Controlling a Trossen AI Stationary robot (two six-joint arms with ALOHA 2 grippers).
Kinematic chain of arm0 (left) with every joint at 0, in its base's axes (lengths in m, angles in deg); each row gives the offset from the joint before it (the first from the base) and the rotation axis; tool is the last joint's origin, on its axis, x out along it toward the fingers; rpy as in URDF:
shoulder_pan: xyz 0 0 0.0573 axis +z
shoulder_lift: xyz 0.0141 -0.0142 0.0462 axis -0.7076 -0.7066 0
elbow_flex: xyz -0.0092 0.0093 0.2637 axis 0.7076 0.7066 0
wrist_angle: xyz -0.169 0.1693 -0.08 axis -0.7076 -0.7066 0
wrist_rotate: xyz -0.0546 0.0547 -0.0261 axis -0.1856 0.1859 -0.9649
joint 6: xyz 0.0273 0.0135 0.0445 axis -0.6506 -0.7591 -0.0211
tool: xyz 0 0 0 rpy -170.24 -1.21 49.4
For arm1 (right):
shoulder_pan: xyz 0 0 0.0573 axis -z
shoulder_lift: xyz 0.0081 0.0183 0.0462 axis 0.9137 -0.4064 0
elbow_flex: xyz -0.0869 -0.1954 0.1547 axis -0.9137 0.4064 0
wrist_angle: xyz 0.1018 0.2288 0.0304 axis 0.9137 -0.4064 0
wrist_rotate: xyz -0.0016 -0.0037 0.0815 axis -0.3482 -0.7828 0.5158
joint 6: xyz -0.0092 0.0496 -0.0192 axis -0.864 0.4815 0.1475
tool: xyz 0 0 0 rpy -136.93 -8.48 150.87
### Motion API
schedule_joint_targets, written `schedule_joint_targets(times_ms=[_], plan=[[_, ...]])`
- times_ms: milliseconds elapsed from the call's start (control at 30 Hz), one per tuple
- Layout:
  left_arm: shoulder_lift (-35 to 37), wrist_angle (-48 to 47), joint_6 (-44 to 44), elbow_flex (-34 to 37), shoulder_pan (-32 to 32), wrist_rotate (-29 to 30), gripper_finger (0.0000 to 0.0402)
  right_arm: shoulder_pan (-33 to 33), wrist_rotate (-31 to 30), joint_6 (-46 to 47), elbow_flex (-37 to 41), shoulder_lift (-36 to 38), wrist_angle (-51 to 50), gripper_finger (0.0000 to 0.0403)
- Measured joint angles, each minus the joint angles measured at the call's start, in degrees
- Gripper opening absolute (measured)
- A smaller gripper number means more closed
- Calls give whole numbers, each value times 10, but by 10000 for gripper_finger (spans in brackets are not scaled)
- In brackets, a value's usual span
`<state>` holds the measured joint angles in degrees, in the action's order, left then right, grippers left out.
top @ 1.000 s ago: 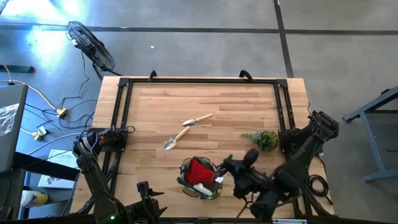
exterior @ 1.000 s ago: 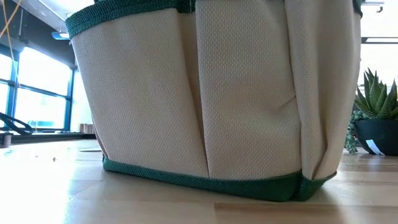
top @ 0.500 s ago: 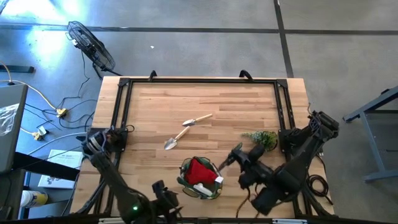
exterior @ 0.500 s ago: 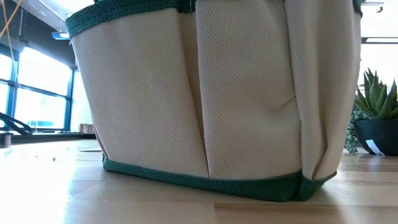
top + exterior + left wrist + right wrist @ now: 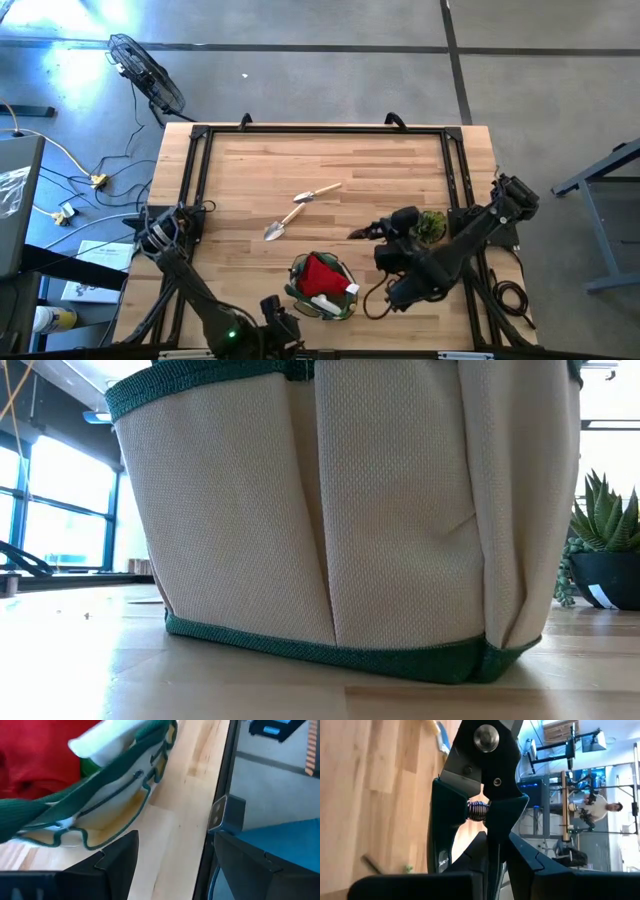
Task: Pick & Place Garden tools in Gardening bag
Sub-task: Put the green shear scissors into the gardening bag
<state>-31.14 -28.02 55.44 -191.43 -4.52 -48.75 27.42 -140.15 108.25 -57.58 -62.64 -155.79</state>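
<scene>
No writing can be read on anything here.

The table [image 5: 330, 160] is a wooden top with a dark rail along its left, far and right edges. Its far half and left side lie bare, giving the widest open room.

The bag [image 5: 322, 287] sits at the near edge, about mid-table; in the low view its cream wall with green trim [image 5: 330, 510] fills nearly the whole picture. A red bundle [image 5: 322, 274] and a white item [image 5: 328, 300] lie inside it, and the left wrist view shows the same red cloth [image 5: 35, 760] and the white piece [image 5: 117, 740] over the green rim.

The right arm reaches in from the right edge. The right gripper [image 5: 375, 231] hangs to the right of the bag and beside the plant [image 5: 428, 224], its fingers clamped narrow on the shears [image 5: 480, 785], whose black handles and coil spring rise between them. A person shows far off in the room behind.

The left gripper [image 5: 280, 318] is at the near edge, just left of the bag, fingers [image 5: 117, 855] spread wide and holding nothing.

Two trowels lie mid-table, well apart from the rails: one [image 5: 283, 221] nearer the bag, the other [image 5: 317, 192] just beyond it.
</scene>
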Motion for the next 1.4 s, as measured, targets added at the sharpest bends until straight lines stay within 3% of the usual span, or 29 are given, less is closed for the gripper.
schedule_joint_targets(times_ms=[567,833,1067,1400], plan=[[0,-96,-19,0,74,-149,251,-14,38,4,3,0,0,33],[1,-277,29,0,103,-71,251,-29,52,18,3,1,1,33],[1,-296,-7,0,145,-45,251,-34,81,18,3,0,9,33],[1,-318,-32,0,168,-73,251,-38,269,-32,4,-45,0,33]])
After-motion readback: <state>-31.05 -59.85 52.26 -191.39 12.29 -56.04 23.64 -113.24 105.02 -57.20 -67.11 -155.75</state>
